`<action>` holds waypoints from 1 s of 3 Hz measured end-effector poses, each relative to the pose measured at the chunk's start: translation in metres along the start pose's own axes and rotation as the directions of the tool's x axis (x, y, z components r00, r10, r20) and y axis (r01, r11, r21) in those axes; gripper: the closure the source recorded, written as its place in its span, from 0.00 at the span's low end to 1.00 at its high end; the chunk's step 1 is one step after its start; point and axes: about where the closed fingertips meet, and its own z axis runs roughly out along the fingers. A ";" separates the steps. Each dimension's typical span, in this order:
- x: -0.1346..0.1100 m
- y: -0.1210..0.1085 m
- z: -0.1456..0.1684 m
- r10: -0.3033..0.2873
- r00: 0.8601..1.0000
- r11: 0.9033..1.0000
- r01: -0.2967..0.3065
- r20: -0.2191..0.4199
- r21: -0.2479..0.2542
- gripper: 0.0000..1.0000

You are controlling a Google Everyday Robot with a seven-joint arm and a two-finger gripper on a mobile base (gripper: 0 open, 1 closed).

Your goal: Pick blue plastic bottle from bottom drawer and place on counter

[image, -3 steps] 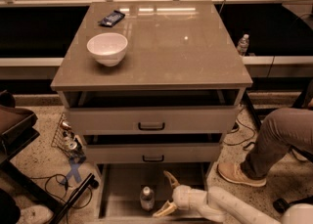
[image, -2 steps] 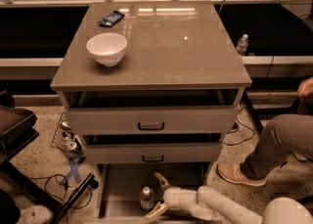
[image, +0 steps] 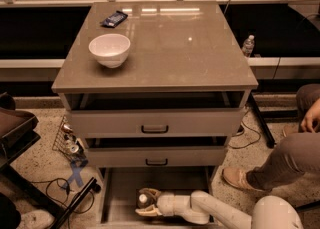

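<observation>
The hand point(image: 141, 203) is low in the bottom drawer point(image: 119, 200), at the end of the pale arm point(image: 210, 210) that comes in from the lower right. The bottle point(image: 143, 198) stands upright in that drawer, left of its middle, and only its white cap and a little of its body show. The hand sits right around the bottle, but it cannot be told whether it has closed on it or is merely placed about it.

The bottom drawer is pulled out towards the camera. The two upper drawers, top point(image: 155, 122) and middle point(image: 156, 156), are each pulled out a little, and each has a black handle.

On the desk point(image: 200, 58) a white bowl point(image: 109, 49) stands near the left front part. A dark packet point(image: 114, 19) lies behind the bowl, towards the far left corner. The two are apart.

Past the desk's right edge a small bottle point(image: 248, 45) stands on a ledge. A seated person's leg point(image: 285, 158) and shoe point(image: 239, 178) are on the floor at the right. Black cables point(image: 62, 189) lie on the floor at the left.
</observation>
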 end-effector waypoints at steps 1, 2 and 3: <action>0.000 0.001 0.002 0.001 1.000 1.000 -0.001 0.002 -0.004 0.69; -0.001 0.002 0.004 0.002 1.000 1.000 -0.002 0.004 -0.007 0.93; -0.007 0.004 0.005 0.002 1.000 1.000 -0.002 0.005 -0.011 1.00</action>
